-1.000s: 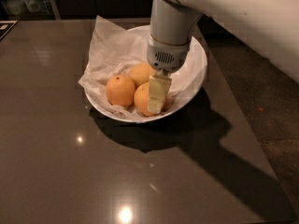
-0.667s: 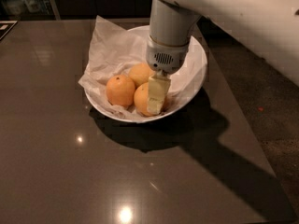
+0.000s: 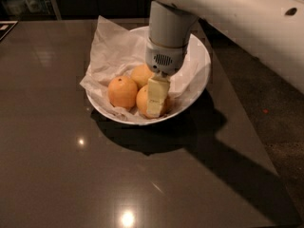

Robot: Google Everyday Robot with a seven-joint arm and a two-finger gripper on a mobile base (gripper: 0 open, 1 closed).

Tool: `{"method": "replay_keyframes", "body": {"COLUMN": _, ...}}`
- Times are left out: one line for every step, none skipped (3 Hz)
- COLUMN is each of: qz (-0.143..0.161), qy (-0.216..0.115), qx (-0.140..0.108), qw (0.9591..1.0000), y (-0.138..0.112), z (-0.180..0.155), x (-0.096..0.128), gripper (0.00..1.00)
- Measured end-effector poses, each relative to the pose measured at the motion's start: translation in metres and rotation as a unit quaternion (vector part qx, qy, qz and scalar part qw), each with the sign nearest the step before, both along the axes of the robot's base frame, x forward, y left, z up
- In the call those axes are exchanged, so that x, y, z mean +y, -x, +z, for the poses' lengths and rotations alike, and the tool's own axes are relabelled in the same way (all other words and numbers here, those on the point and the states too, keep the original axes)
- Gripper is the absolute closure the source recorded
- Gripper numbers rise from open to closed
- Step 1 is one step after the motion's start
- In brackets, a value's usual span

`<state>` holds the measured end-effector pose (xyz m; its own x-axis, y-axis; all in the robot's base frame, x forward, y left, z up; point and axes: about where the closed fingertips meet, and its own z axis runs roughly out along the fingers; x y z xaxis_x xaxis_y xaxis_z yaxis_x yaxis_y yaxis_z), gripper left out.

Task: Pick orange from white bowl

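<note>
The white bowl (image 3: 199, 87) stands on the dark table and is lined with crumpled white paper (image 3: 114, 46). Three oranges lie in it. The orange (image 3: 141, 101), the largest and yellowish, is at the front of the bowl. A deeper reddish-orange one with a dark dot (image 3: 122, 92) is to its left, and a smaller paler one (image 3: 141, 74) lies behind. My gripper (image 3: 158, 102) reaches straight down into the bowl from the white arm and is right on the orange, covering its right half.
The dark glossy table (image 3: 71, 175) stretches to the left and front of the bowl, and its right edge (image 3: 247, 141) runs diagonally close to the bowl. My white arm (image 3: 237, 13) crosses the upper right above the bowl.
</note>
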<state>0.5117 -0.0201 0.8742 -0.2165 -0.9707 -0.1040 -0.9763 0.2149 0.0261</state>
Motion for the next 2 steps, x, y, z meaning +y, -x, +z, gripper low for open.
{"method": "replay_keyframes", "body": {"qz": -0.001, "qy": 0.006, "qx": 0.012, "qw": 0.9999, "y": -0.0063, "z": -0.0114, "x": 0.0023, "gripper": 0.27}}
{"method": "replay_keyframes", "body": {"qz": -0.001, "qy": 0.006, "qx": 0.012, "qw": 0.9999, "y": -0.0064, "z": -0.0117, "x": 0.0024, "gripper": 0.46}}
